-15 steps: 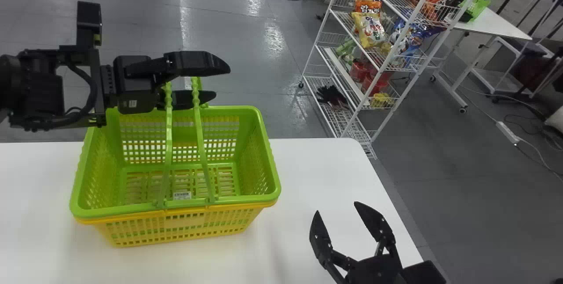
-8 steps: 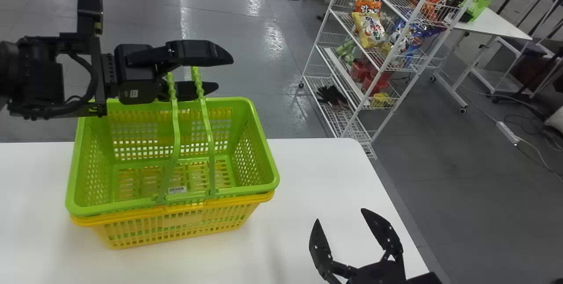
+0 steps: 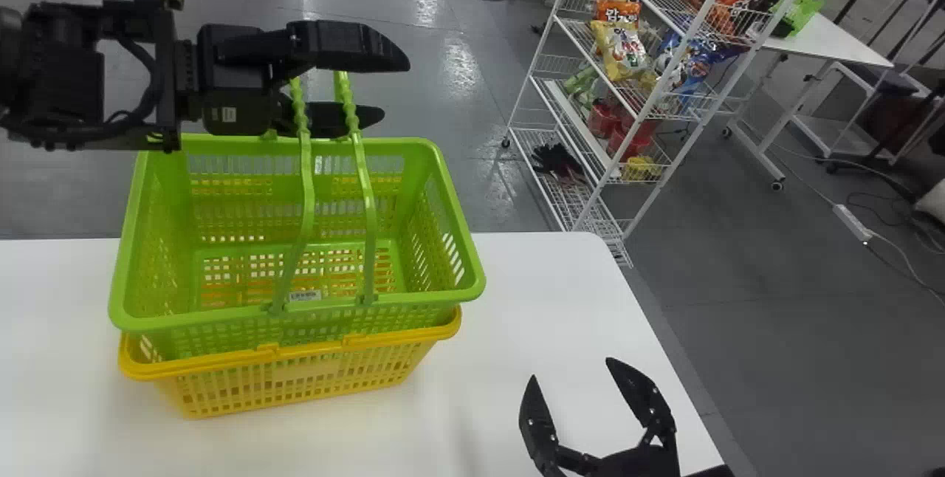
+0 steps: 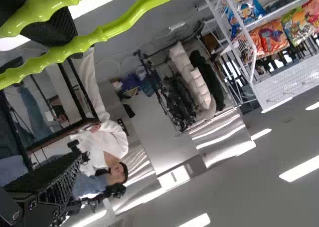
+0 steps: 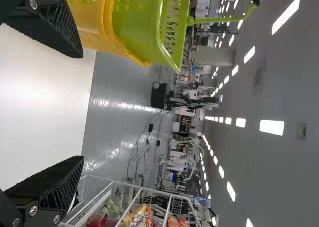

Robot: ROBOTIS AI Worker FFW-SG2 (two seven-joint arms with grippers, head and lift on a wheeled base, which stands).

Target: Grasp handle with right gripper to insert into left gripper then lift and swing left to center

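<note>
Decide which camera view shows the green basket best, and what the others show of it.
The head view: it shows most of the green basket, its inside and both handles. The left wrist view shows lengths of the handles close up; the right wrist view, part of the basket and handles, with the yellow basket.

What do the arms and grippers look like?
Left arm: black, boxy housings, black looping cable, small white label by the gripper. Left gripper: two flat black fingers, tapering towards the tips. Right gripper: black too, pointed fingers with ribbed sides, silvery round screws near their bases.
</note>
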